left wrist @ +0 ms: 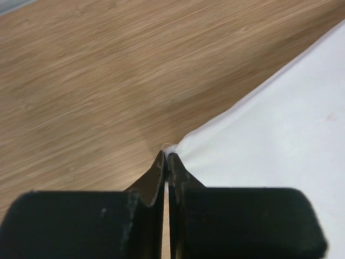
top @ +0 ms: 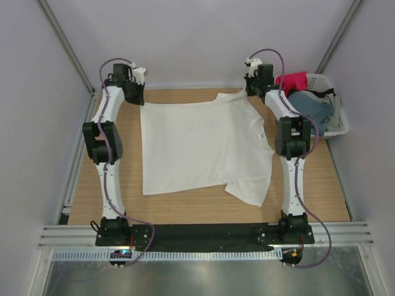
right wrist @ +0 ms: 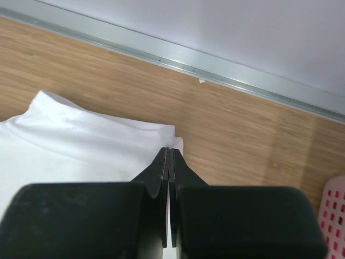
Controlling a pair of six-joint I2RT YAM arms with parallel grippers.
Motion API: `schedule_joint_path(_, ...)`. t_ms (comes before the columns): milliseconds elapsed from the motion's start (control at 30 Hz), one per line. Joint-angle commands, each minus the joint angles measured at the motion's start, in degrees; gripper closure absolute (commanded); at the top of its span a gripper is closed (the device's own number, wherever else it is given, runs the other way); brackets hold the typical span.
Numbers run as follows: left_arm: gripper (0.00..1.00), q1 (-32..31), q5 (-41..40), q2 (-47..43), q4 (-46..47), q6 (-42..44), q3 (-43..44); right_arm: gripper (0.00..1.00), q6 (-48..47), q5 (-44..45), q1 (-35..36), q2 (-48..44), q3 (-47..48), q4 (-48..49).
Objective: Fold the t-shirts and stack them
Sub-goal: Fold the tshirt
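White t-shirt (top: 197, 145) flat, long axis left-right, collar (top: 261, 131) rightward, both jaws pinching its far edge

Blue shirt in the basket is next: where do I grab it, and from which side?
Probably pinch the raised, crumpled top of the blue shirt, coming straight down from above. The basket walls block a sideways approach, and the heaped cloth offers folds to bite on.

2 arms (top: 110, 185): white links, black joints | purple cables (top: 271, 50) | black jaws
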Motion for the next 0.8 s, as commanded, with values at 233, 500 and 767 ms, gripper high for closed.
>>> schedule_joint_path(233,1.0,-2.71,5.55,-17.23,-4.74,0.61,-6.97,0.99,-0.42,-4.12,-0.22,-23.51,-17.44,3.21)
schedule_joint_path(500,1.0,-3.59,7.31,-23.65,-10.02,1.93,-15.49,0.99,-0.42,-7.72,-0.31,-34.84,-32.1,-0.04)
schedule_joint_path(767,1.0,-3.24,4.41,-32.87,-5.28,1.67,-29.64,0.99,-1.29,-8.6,-0.22,-44.42,-44.34,-0.04)
